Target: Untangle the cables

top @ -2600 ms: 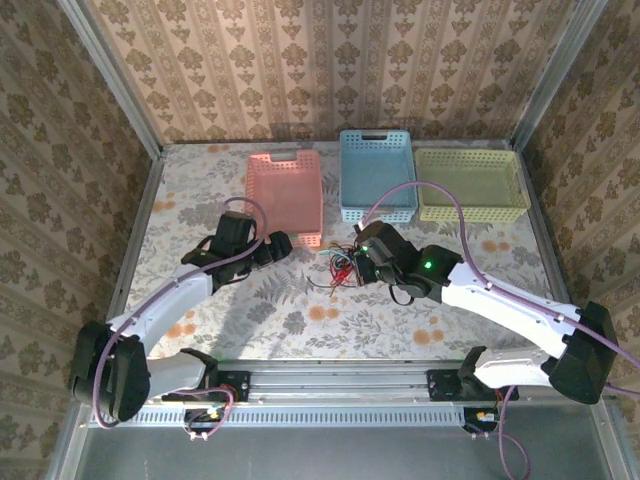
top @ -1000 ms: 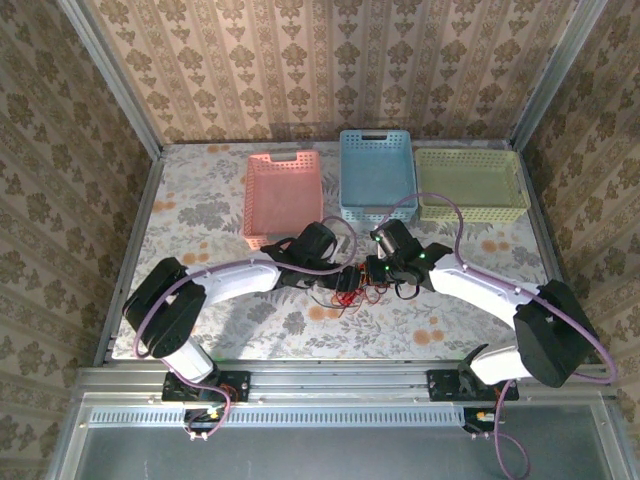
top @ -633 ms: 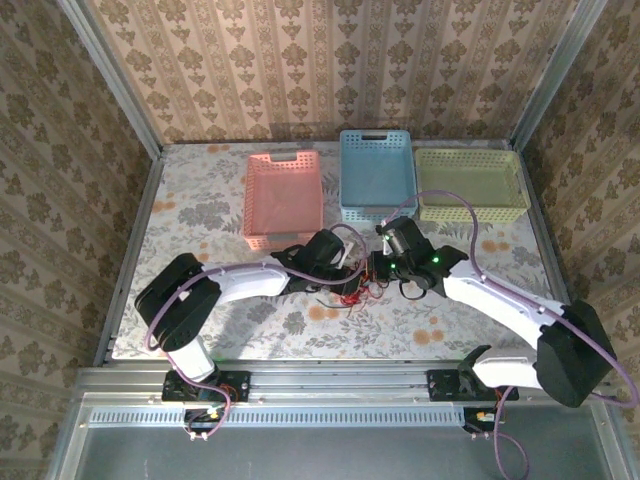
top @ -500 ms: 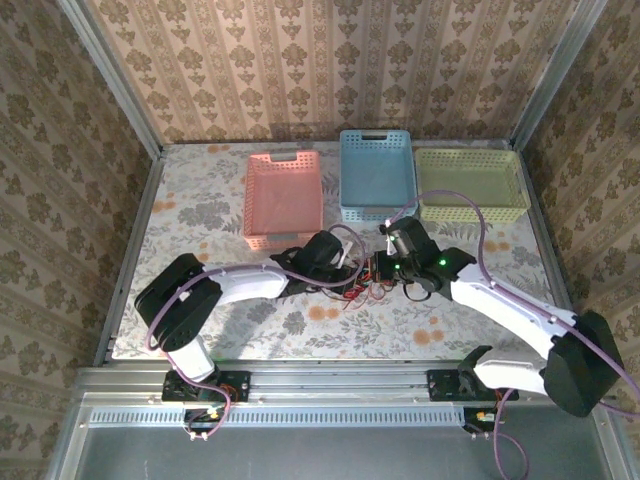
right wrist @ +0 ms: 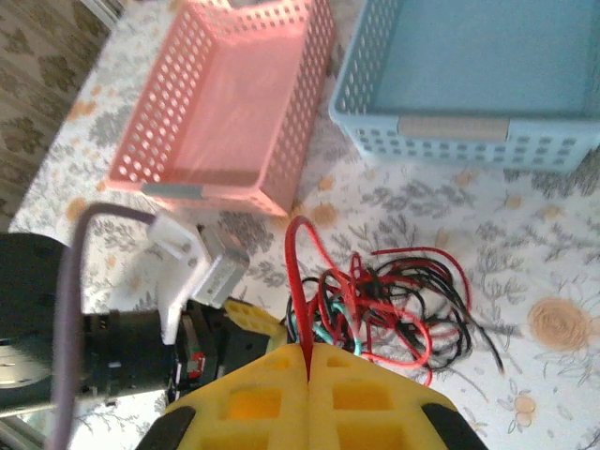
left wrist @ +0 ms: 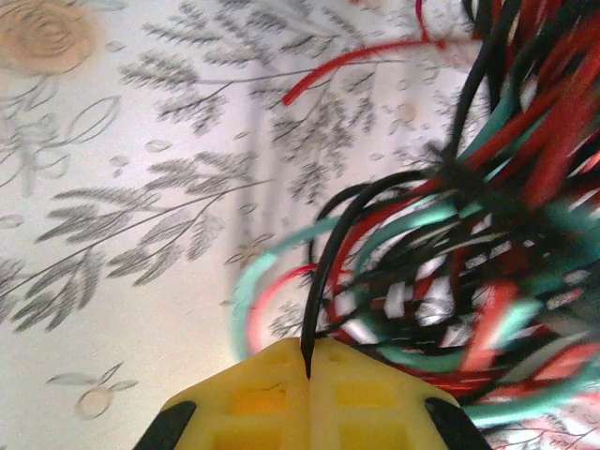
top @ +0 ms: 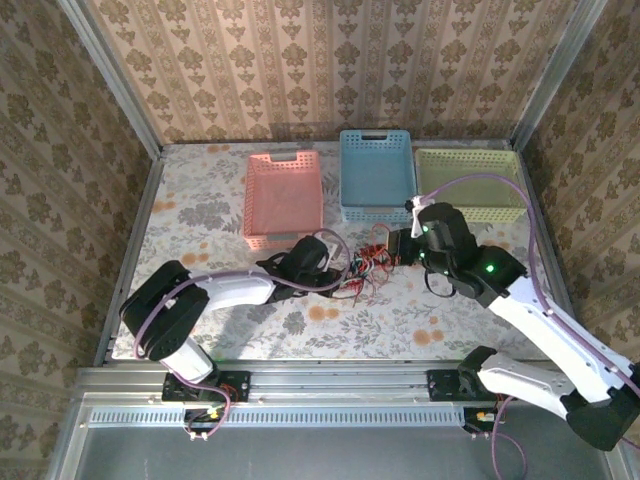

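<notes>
The floral table (top: 200, 190) carries three empty baskets along its far side: a pink basket (top: 284, 195), a blue basket (top: 377, 180) and a yellow basket (top: 465, 200). Both arms reach into the middle, where the cables (top: 365, 270) lie as one loose knot of red, black and some teal wire, just in front of the pink and blue baskets. The left gripper (top: 338, 272) sits low at the knot's left edge, and its wrist view shows the yellow fingers pressed together on a black strand (left wrist: 323, 272). The right gripper (top: 398, 246) sits higher at the knot's right, clamped on a red strand (right wrist: 298, 272) that rises from the pile. The step in hand appears to be drawing these two strands apart. It would go best slowly, with the left gripper anchoring low and the right gripper lifting up and away. Watch whether the loops slide free or cinch tighter, and ease off if the whole bundle drags. The near walls of the pink and blue baskets stand close behind, so pulling backward risks snagging a rim. Bare table lies open toward the arm bases and out to either side.
</notes>
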